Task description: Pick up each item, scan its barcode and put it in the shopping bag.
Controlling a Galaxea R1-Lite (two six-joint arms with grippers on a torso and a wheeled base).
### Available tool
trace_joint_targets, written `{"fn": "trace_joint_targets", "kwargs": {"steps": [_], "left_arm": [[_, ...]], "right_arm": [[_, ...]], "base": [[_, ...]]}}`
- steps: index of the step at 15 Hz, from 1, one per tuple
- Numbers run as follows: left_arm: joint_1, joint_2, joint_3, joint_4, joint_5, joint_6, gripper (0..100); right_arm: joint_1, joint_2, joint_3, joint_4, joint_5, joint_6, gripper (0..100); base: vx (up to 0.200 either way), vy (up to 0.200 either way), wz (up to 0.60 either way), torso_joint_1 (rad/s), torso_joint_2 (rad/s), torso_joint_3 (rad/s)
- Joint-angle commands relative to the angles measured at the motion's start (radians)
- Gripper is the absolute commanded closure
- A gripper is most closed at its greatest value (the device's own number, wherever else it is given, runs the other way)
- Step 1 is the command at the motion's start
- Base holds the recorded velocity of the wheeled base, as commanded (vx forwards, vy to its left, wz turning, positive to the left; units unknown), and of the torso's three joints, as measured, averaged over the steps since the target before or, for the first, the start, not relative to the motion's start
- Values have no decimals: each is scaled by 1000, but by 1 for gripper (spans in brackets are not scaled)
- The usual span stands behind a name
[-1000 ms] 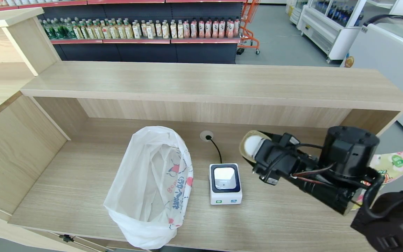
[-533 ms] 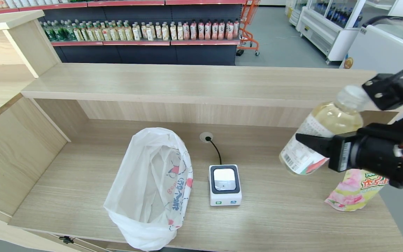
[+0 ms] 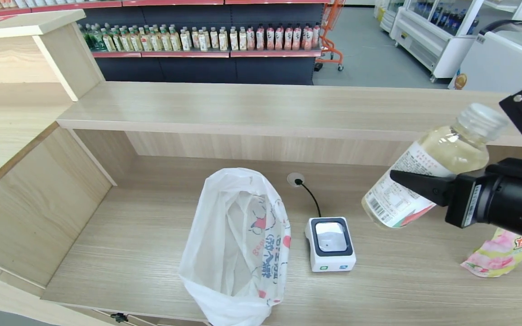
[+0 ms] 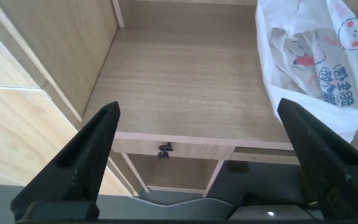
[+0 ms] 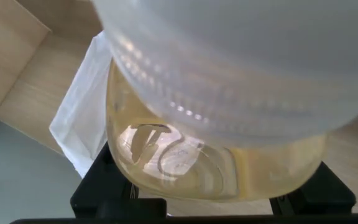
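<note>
Right gripper (image 3: 462, 145) clamps tilted bottle (image 3: 401, 206) of pale yellow liquid. Shopping bag (image 3: 238, 244) stands open. Left gripper (image 4: 199, 107) fingers spread wide.

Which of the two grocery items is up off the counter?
The clear plastic bottle of pale yellow drink, clamped in the right gripper; the pink-and-green pouch lies on the wooden counter.

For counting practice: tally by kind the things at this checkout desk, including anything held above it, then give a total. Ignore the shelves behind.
bottle: 1
snack pouch: 1
shopping bag: 1
barcode scanner: 1
Total: 4
</note>
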Motion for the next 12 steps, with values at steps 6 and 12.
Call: {"fn": "trace_joint_targets", "kwargs": {"steps": [6,12], "left_arm": [[0,0,0,-1,0,2,0],[0,0,0,-1,0,-3,0]], "right_arm": [[123,274,30,-219,30,-121,100],[136,428,169,-509,82,-190,100]], "base": [[0,167,0,3,0,3],[0,0,0,0,0,0]]}}
